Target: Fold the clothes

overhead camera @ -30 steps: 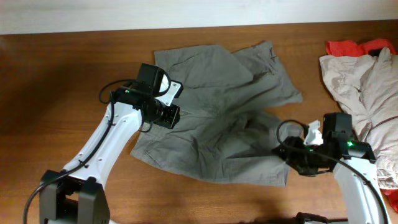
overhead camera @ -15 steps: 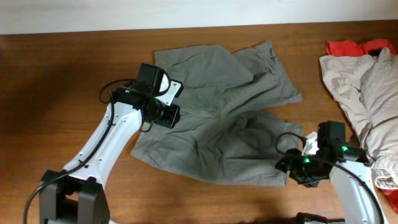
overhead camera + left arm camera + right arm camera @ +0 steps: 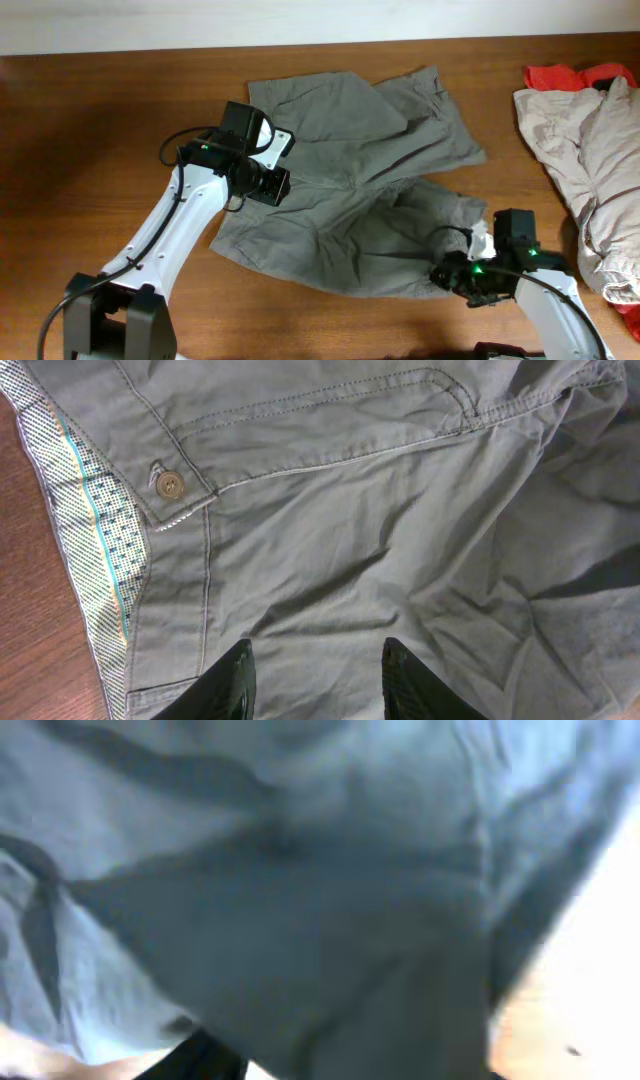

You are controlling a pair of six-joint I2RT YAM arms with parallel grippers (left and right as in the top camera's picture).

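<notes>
1. Brown wood of the desk (image 3: 80, 120) fills the overhead view, with a pale strip (image 3: 300, 20) along its far edge.
2. We see the grey-olive shorts (image 3: 350, 190) spread rumpled at mid-desk. The waistband is on the left, one leg reaches toward the far right and the other toward the near right.
3. We see a pale beige garment (image 3: 590, 150) heaped at the right edge, apart from the shorts.
4. We see the white left arm (image 3: 170, 240) reaching from the near left corner to the waistband side. The right arm (image 3: 550, 300) comes in from the near right.
5. We make out a red cloth (image 3: 560, 75) behind the beige heap at the far right.
6. We find the left tool (image 3: 278, 188) over the shorts just inside the waistband. Its wrist view shows the two fingers (image 3: 238, 670) partly apart, with flat fabric between them and nothing pinched.
7. We find the right tool (image 3: 447, 275) at the near-right hem of the lower leg. Its wrist view is blurred grey fabric with one dark finger (image 3: 200, 1060) at the bottom edge. We cannot tell whether it grips the cloth.
8. We note the dotted waistband lining (image 3: 95, 520) with its teal stripe.
9. We note one small button (image 3: 169, 484) beside that lining.
</notes>
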